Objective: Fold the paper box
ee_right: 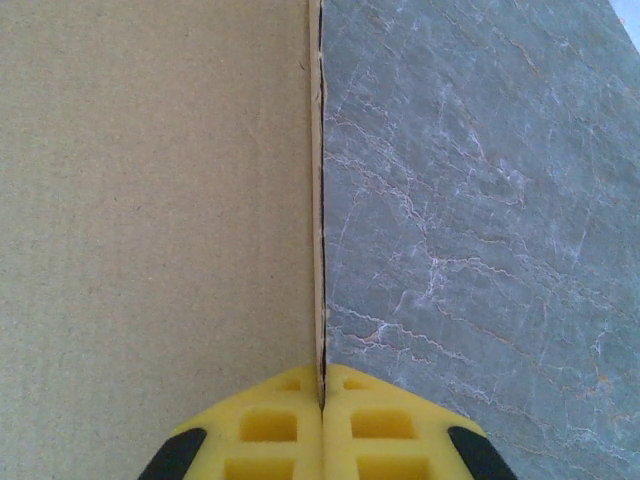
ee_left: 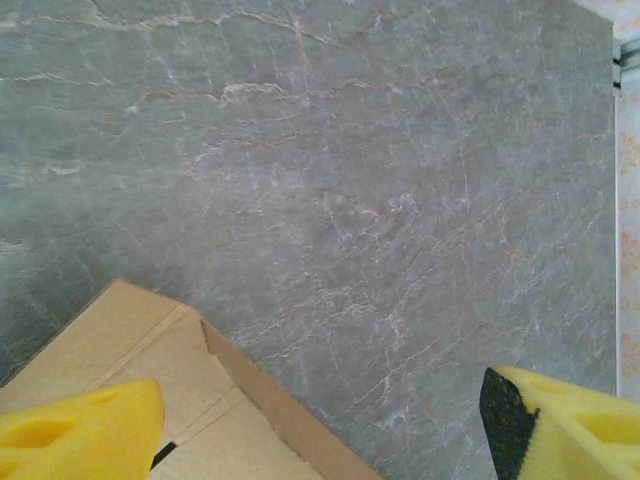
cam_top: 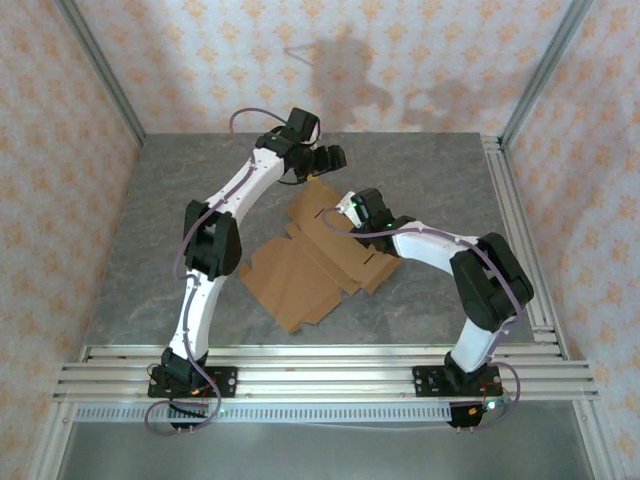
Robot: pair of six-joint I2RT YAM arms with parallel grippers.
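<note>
My right gripper [ee_right: 322, 400] has its yellow pads [ee_right: 270, 425] pressed together, pinching one straight edge of the plain brown die-cut cardboard paper box [cam_top: 310, 265]. The box lies as a flat creased sheet at mid-table, between my two arms. My left gripper [ee_left: 320, 440] stands spread at the sheet's far corner, one yellow finger [ee_left: 80, 430] over cardboard and the other over bare surface. The grey veined stone-look tabletop [cam_top: 170, 220] lies open left of, beyond and right of the sheet. Aluminium rails [cam_top: 520, 240] bound its right side.
</note>
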